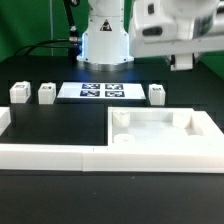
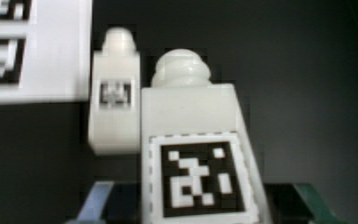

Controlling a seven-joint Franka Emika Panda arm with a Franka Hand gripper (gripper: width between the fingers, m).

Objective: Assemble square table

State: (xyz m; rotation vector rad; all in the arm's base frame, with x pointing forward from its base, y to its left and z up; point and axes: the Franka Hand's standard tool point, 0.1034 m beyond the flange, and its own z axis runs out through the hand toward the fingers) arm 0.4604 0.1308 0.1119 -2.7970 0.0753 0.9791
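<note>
Hanging up high at the exterior view's right, the gripper (image 1: 183, 62) is clamping one white leg (image 2: 190, 120). The wrist view is showing it well: the held leg is sitting between the two dark fingers (image 2: 108, 203), with its black-and-white tag facing the camera and its rounded tip pointing away. Just beside it in that view a second leg (image 2: 112, 90) is lying on the black table (image 2: 309, 60). I'm guessing it's the same one that's sitting just off the marker board (image 1: 100, 92) toward the exterior view's right, but the wrist shot is too blurry to be sure. The board itself is lying flat in front of the robot's base, and a corner of it is peeking into the wrist view too. Over at the exterior view's left, two more legs are lying near each other, the far-left leg (image 1: 18, 93) and its neighbour (image 1: 46, 94), both well apart from the gripper. The tabletop (image 1: 160, 135) is lying rim-up at the exterior view's right, with its round corner sockets facing up. Its near edge is resting against the long white rail (image 1: 50, 155) that's running along the front.
</note>
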